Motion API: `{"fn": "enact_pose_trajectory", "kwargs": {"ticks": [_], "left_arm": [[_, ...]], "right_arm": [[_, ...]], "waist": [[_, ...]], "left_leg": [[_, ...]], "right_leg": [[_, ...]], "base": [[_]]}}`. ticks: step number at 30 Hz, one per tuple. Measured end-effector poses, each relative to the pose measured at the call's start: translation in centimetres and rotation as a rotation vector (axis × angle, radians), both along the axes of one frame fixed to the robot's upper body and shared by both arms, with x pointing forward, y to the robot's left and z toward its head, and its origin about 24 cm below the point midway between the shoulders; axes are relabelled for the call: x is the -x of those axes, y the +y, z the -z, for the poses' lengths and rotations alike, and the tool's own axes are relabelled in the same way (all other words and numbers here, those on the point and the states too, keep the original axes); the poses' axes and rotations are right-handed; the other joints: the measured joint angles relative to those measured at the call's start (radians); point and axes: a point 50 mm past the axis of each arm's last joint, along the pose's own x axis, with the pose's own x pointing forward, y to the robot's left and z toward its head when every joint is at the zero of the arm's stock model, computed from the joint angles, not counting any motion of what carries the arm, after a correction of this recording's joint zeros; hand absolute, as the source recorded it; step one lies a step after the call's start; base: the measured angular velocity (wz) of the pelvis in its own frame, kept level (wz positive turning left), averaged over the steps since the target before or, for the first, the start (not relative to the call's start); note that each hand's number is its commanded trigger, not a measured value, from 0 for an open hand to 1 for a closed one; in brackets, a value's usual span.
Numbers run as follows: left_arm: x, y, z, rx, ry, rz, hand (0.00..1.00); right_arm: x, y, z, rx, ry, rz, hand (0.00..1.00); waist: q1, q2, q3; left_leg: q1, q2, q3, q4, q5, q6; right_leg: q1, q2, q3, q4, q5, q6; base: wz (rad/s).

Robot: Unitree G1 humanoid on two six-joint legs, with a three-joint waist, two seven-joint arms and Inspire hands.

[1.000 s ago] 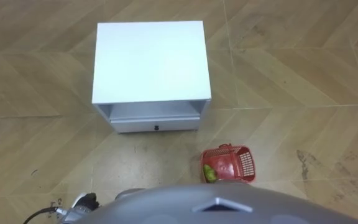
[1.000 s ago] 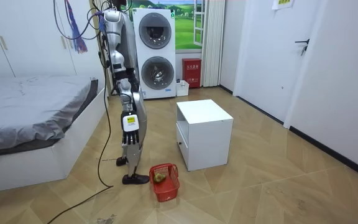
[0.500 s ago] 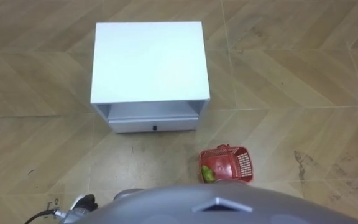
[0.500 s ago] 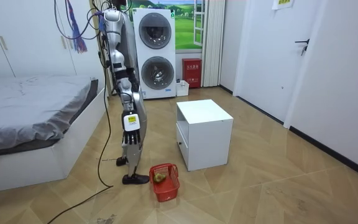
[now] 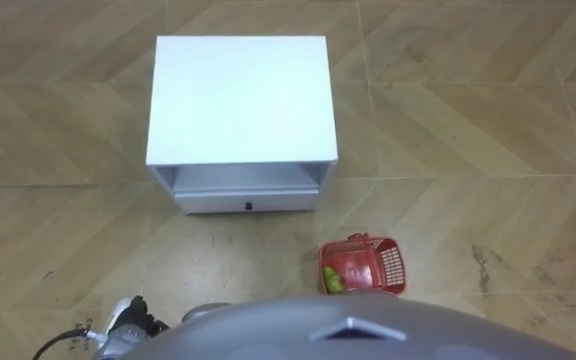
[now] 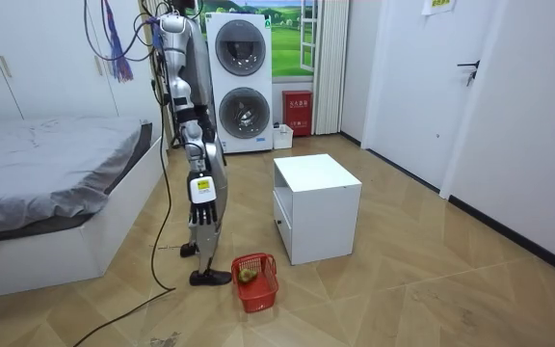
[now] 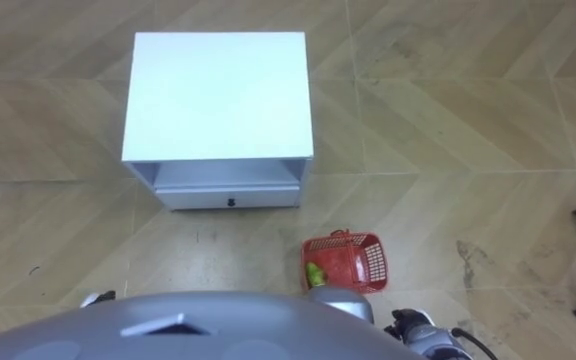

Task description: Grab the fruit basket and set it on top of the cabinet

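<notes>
i've got both hands low at the robot's sides. l hand [image 5: 130, 322] pokes out at the lower left past the chest, r hand [image 7: 423, 330] at the lower right. fingers are mostly hidden on both, so i can't tell if they're open or curled.

fruit basket [image 5: 364, 265] is red plastic and sits on the wood floor [image 5: 488, 130], not picked up. it's just fwd of the r hand and a bit inboard of it, apart from it, and well off to the right of the l hand. a green-yellow fruit [image 5: 332, 280] lies in the basket's end toward the l hand.

farther fwd of both hands, closer to the l hand's line, is a white cabinet [image 5: 240, 100]. its drawer [image 5: 248, 200] faces the robot and looks closed.

room view: robot stands upright facing the cabinet, basket on the floor by its feet below the r hand. bed [image 6: 46, 164] and stacked washers [image 6: 244, 82] are well behind the hands.
</notes>
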Motion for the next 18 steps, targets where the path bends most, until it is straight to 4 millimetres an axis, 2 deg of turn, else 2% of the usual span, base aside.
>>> {"fn": "enact_pose_trajectory", "kwargs": {"ticks": [12, 18], "left_arm": [[0.5, -0.07, 0.03, 0.002, 0.011, -0.004, 0.0], [0.6, -0.08, 0.05, 0.005, 0.012, -0.003, 0.0]], "right_arm": [[0.37, 0.02, 0.01, -0.003, 0.005, 0.023, 0.0], [-0.21, -0.02, -0.01, 0.009, -0.024, 0.06, 0.0]], "waist": [[-0.001, 0.005, -0.005], [0.001, 0.008, -0.004]], "left_leg": [[-0.014, -0.001, -0.014, 0.003, 0.0, 0.0], [-0.026, -0.005, -0.011, 0.017, 0.0, 0.001]], "right_leg": [[-0.001, -0.004, -0.016, 0.002, 0.0, 0.0], [-0.027, -0.014, -0.017, 0.041, -0.003, 0.001]], "base": [[0.03], [-0.02]]}}
